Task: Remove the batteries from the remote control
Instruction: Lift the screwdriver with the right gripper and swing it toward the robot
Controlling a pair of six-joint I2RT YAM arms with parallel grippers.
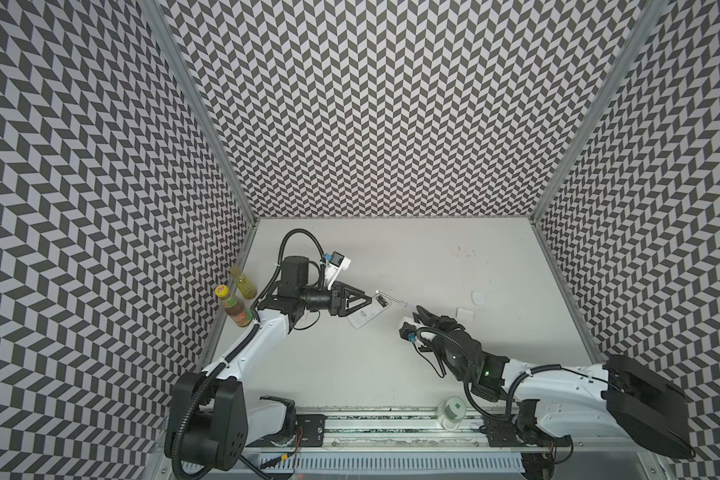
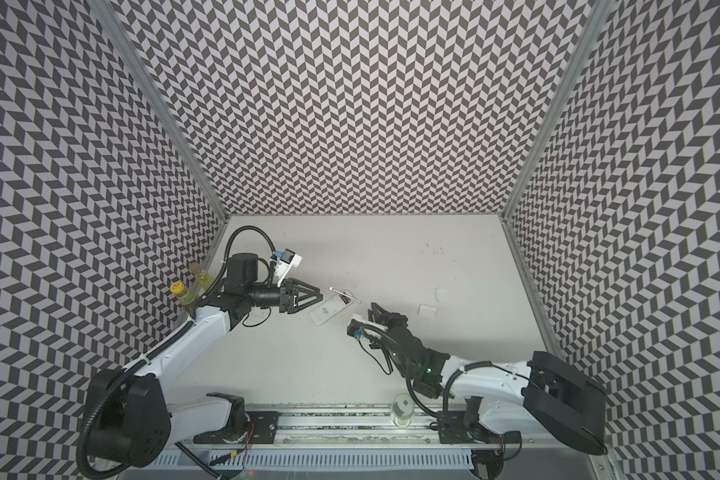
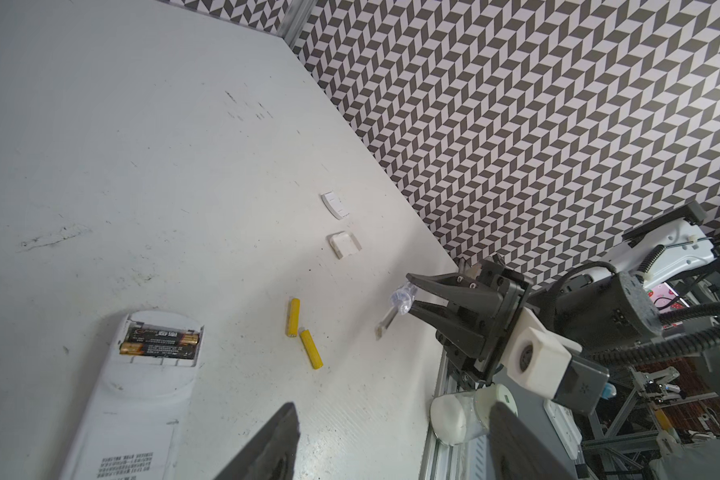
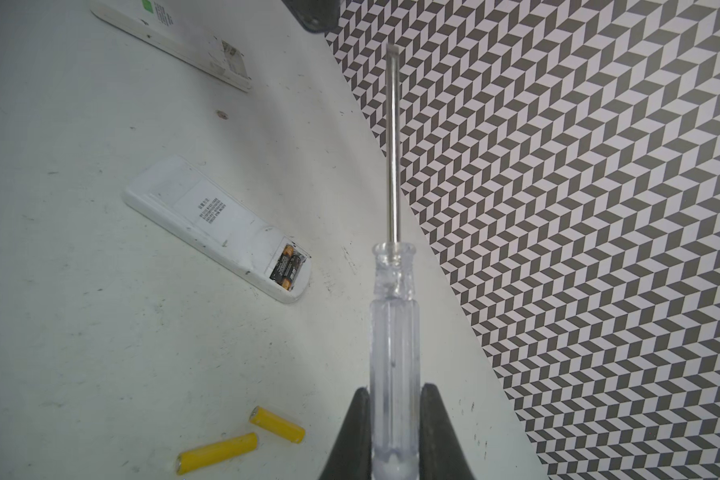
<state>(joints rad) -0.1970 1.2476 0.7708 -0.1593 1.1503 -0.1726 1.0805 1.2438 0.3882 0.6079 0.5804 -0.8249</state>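
Jaws of the right gripper [image 4: 395, 388] are clamped on the clear handle of the screwdriver [image 4: 393, 324]. Its steel shaft sticks straight out ahead, and the tip touches nothing in the right wrist view. In both top views the right arm reaches from its near-right base up and to the left, with the shaft aimed at the battery end of the remote [image 1: 364, 318].

The left gripper [image 3: 391, 410] has its jaws spread wide with nothing between them. It is turned on its side, with the fingertips by the remote's left side in both top views. The left arm rises from its near-left base to an elbow by the wall, then runs level to the right.

One remote lies face down under the grippers with its compartment uncovered. A second remote [image 4: 184, 45] lies beyond it in the right wrist view. There are four batteries. Two black batteries [image 3: 161, 333] [image 3: 159, 350] sit side by side in the compartment. Two yellow batteries [image 3: 294, 316] [image 3: 311, 348] lie loose on the table [image 1: 391, 374], end to end at an angle, near the remote.

Two white covers [image 1: 479, 298] [image 1: 465, 313] lie apart to the right. Two bottles [image 1: 235, 309] [image 1: 244, 282] stand at the left wall, and one jar [image 1: 452, 411] stands on the front rail.
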